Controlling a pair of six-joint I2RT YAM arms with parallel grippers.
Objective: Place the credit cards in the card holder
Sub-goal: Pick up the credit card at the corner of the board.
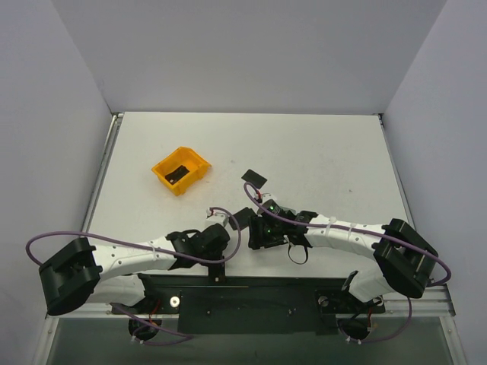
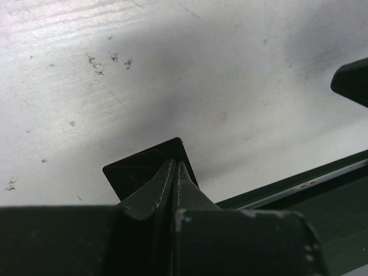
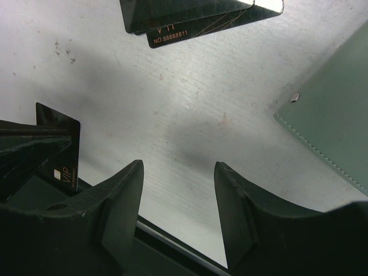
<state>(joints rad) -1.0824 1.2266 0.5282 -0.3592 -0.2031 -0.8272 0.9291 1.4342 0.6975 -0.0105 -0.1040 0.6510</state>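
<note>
While your left pincer [image 2: 174, 172] is clenched on one black credit card [image 2: 141, 169], your right pincer [image 3: 178, 201] stands released. Its two fingers are spread, with only bare white surface [image 3: 190, 115] between them.

In the left wrist view, the held card juts out past the closed fingertips, tilted with one corner uppermost. It is close over the surface near the front edge, and you cannot tell whether it touches.

In the right wrist view, that same card appears at the far left, standing upright in the left pincer's tips. The word VIP is printed on it.

The card holder [image 3: 336, 115] is sage green with pale stitching and a small round snap [image 3: 294, 97]. It lies flat on the surface at the right of the right wrist view, apart from both pincers. You cannot tell from this angle whether it is folded or open, and it cannot be made out in the overhead view.

Two more black cards [image 3: 195, 17] lie overlapped on the surface beyond the right pincer, one bearing a printed number. From overhead they show as a small dark shape [image 1: 256, 179] at mid-surface, just beyond the two pincers, which sit close together near the front centre.

An orange bin [image 1: 181, 170] sits farther back on the left, with another black card [image 1: 176, 176] lying inside it.
</note>
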